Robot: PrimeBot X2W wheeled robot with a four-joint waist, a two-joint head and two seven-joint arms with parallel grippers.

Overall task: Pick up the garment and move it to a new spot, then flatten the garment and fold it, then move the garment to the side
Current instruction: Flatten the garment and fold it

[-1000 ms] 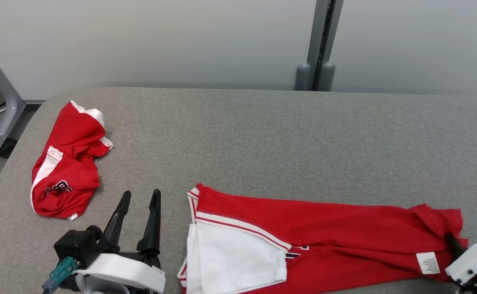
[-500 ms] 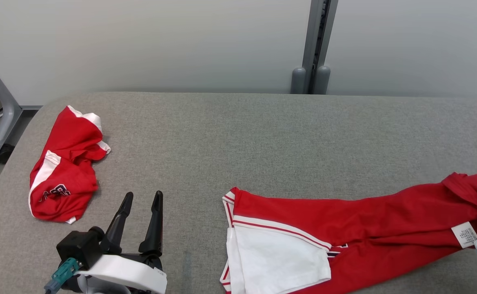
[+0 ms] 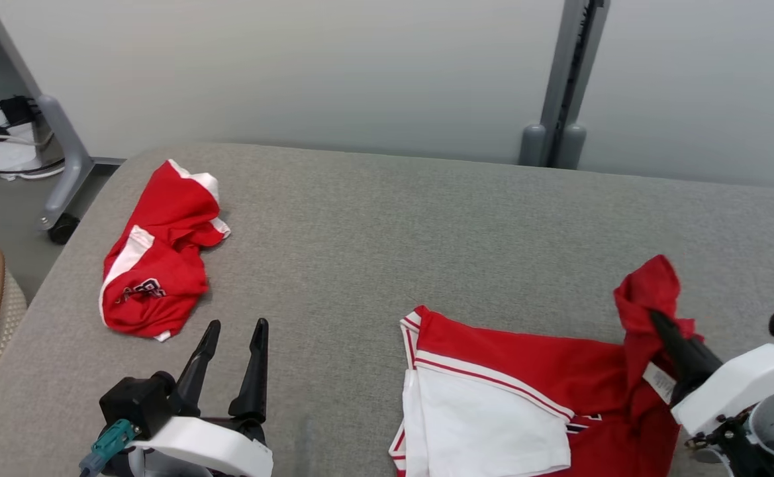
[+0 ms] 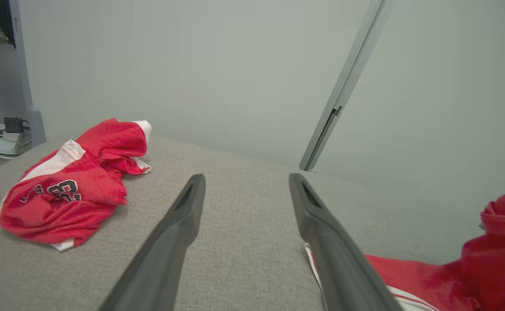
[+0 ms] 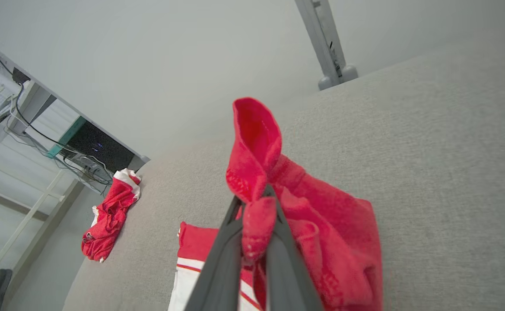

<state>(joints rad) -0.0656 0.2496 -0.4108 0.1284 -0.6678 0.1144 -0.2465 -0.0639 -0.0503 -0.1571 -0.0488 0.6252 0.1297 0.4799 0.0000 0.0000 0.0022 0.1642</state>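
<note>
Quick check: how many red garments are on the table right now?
2. A crumpled garment lies at the table's far left; the spread garment is at the near right, one end pinched and lifted by the right gripper. Nothing suggests a hidden third.

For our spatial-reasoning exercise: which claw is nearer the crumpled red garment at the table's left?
Left. The left claw stands open just beside the crumpled garment, apart; the right claw is far across, shut on the long garment.

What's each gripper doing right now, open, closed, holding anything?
Left gripper: open, holding nothing.
Right gripper: closed on a bunched end of the red garment.
</note>
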